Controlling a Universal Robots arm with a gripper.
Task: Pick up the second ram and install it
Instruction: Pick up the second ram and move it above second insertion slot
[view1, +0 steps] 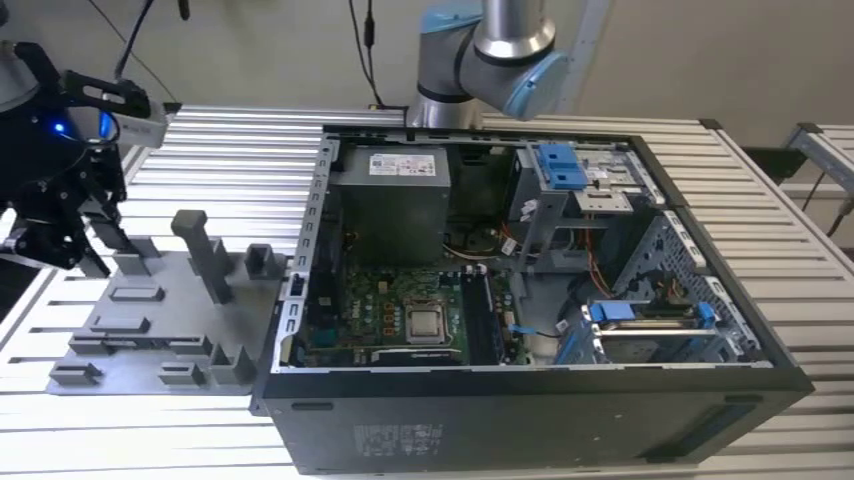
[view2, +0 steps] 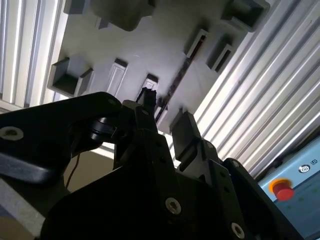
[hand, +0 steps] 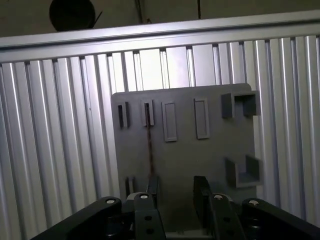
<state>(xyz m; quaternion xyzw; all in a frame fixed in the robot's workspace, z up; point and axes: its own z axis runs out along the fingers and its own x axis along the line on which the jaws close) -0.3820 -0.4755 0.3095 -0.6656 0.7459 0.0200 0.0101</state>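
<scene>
The second ram (hand: 149, 142) is a thin dark strip standing on edge in a slot of the grey tray (hand: 190, 155); in the second wrist view the ram (view2: 177, 82) runs between two slot posts. My gripper (hand: 176, 192) hovers above the tray's near side, open, with nothing between its fingers. One finger (hand: 152, 189) sits in line with the ram's near end, apart from it. In the exterior view the gripper (view1: 67, 240) hangs over the tray (view1: 154, 320) at that view's far left. The green motherboard (view1: 400, 310) lies inside the open computer case (view1: 534, 400).
The tray carries upright posts (view1: 200, 250) and low blocks. Both tray and case stand on a ribbed metal table (view1: 227, 160). The arm's base (view1: 467, 60) rises behind the case. Drive bays with blue clips (view1: 567, 165) and cables crowd the case's right half.
</scene>
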